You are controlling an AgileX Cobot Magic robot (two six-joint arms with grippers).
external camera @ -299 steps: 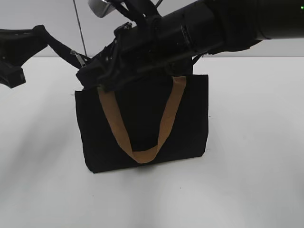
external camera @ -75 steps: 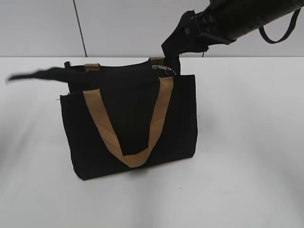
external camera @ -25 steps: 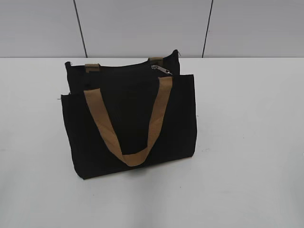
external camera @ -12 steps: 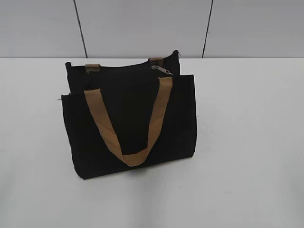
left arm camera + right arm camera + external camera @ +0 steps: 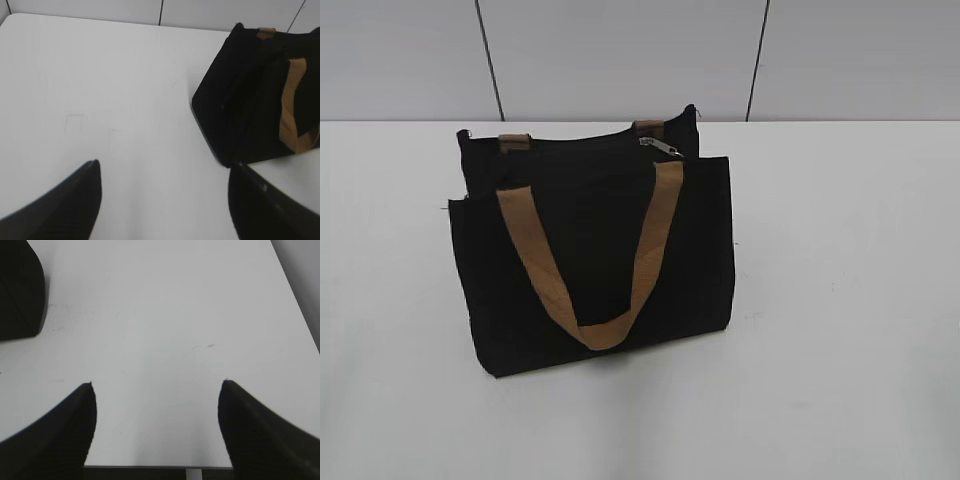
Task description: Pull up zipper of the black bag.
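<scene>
On table: black bag (image 5: 590,250) upright | left gripper (image 5: 162,200) apart, spread

Neither arm shows up in the exterior view at all. In the left wrist view the left end effector (image 5: 162,192) has its two dark fingers (image 5: 65,200) spread wide with nothing between them, hanging over the table. Same deal on the right: the right end effector (image 5: 156,412) is spread wide and empty, near the table's edge.

exterior slanting down, wrists share black bag (image 5: 590,250)
</scene>
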